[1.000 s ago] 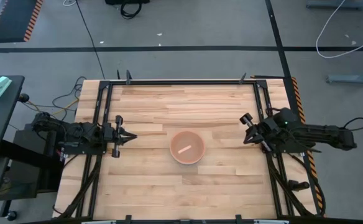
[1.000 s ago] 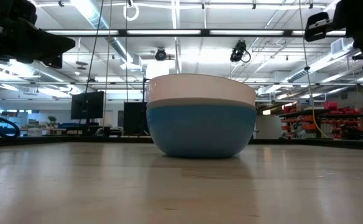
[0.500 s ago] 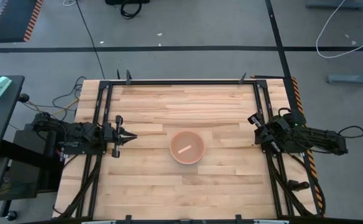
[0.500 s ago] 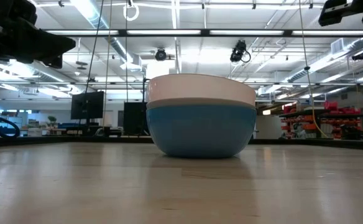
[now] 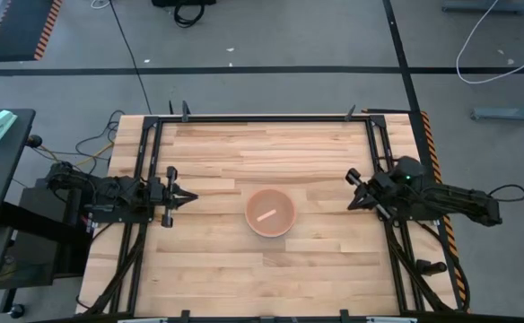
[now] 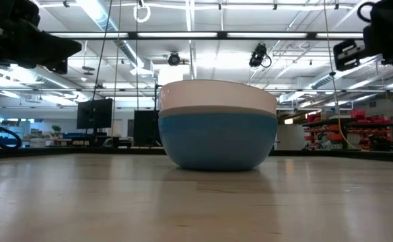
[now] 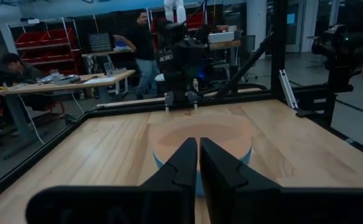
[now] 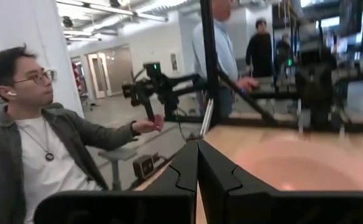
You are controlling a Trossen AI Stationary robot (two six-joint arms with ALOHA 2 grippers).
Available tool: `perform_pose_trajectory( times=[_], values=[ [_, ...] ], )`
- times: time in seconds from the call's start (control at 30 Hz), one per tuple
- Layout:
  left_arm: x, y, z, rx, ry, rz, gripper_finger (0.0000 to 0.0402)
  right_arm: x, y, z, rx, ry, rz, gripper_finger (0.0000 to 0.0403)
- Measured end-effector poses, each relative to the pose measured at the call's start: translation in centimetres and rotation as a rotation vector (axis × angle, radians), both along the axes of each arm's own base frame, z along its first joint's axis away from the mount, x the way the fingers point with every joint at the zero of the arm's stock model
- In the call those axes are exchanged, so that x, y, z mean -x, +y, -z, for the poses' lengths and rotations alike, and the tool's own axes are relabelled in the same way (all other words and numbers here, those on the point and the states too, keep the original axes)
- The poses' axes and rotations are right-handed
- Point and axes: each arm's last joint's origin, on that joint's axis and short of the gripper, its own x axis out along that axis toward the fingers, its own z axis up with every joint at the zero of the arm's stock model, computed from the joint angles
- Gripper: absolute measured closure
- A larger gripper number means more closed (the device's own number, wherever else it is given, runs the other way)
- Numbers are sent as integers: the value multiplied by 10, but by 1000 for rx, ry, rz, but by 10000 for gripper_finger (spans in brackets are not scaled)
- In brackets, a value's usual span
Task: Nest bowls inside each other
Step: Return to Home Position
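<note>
The three bowls stand nested at the table's middle. The salmon pink bowl [image 5: 270, 213] is innermost and is all that shows from above. In the low view the pale grey bowl [image 6: 217, 97] is a band above the bright blue bowl [image 6: 217, 142], whose base rests on the wood. My left gripper [image 5: 192, 196] is shut and hovers left of the stack, pointing at it; the left wrist view shows its tips [image 7: 198, 142] in front of the stack [image 7: 200, 127]. My right gripper [image 5: 355, 192] is shut, raised to the right of the stack [image 8: 197, 149].
A black metal frame [image 5: 262, 117] runs around the wooden tabletop [image 5: 271, 152]. Bare wood lies around the stack on every side. People stand and sit beyond the table [image 8: 32, 143], one holding a hand-held controller [image 8: 150, 93]. Cables lie on the floor.
My right gripper drew back toward the table's right edge and rose, then swung back toward the bowls and came lower, staying shut. The bowl stack and my left gripper kept still.
</note>
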Motion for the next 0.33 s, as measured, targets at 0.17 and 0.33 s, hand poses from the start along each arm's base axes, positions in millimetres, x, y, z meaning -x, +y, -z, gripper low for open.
perform_pose_trajectory(
  times=[0.17,0.33],
  values=[
    [0,0,-2,7,-22,-4,366,-1,0,11,-40,119,0,389],
    [0,0,-3,12,-34,-4,363,-2,-1,13,-75,165,-2,389]
  ],
)
